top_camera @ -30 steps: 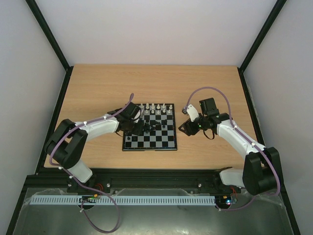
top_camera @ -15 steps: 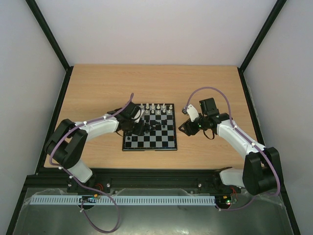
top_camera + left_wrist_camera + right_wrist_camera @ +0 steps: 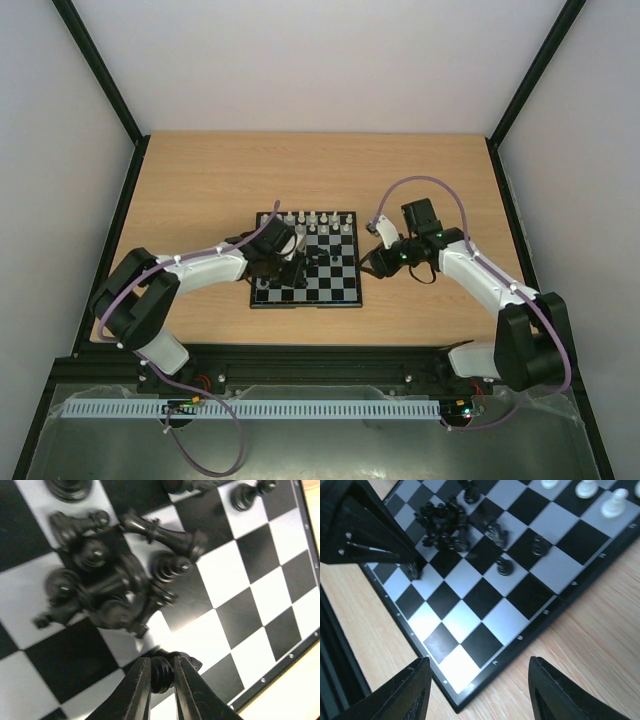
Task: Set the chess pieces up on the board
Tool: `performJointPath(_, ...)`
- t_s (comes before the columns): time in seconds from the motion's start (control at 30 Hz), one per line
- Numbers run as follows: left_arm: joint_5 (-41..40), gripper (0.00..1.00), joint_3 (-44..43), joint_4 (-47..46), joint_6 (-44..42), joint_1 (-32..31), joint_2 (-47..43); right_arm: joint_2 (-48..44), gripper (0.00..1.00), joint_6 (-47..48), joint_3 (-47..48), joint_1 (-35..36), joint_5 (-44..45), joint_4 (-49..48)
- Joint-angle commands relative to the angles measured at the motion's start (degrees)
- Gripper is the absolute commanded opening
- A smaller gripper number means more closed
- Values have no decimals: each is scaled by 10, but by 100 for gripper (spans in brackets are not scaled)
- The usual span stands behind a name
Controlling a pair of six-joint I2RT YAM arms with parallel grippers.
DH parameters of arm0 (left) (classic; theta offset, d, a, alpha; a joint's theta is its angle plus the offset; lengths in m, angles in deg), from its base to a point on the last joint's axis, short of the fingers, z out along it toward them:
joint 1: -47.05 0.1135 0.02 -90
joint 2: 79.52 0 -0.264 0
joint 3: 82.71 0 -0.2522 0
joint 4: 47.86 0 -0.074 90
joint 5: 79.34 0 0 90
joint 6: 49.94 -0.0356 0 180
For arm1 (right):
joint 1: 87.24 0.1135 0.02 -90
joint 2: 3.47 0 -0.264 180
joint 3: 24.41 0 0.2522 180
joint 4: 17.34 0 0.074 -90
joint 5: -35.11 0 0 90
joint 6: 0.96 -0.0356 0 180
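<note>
Wooden table (image 3: pixel 200 180), with the board (image 3: pixel 330 291) at its centre.
Left gripper (image 3: pixel 161 664) is over the near-left squares of the board, its fingers clamped on one black piece (image 3: pixel 161 674). Just beyond it, a heap of black pieces (image 3: pixel 110 590) lies tumbled across several squares, with a few more standing apart. White pieces (image 3: pixel 315 217) stand upright along the far edge. Right gripper (image 3: pixel 477 662) hangs beside the right edge of the board, fingers spread wide and holding nothing.
</note>
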Motion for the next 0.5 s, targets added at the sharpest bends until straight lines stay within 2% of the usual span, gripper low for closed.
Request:
performJointPath(0.0, 13, 12, 15, -9, 36, -27, -16, 16, 55, -17, 25, 37, -17, 26)
performJointPath(0.2, 25, 12, 26, -31, 74, -56, -21, 34, 54, -23, 31, 70, -2, 24)
performJointPath(0.33, 22, 23, 21, -22, 81, -68, -28, 29, 54, -23, 25, 72, 7, 22)
performJointPath(0.47, -21, 31, -1, 29, 47, -69, -52, 6, 54, -19, 11, 73, 16, 19)
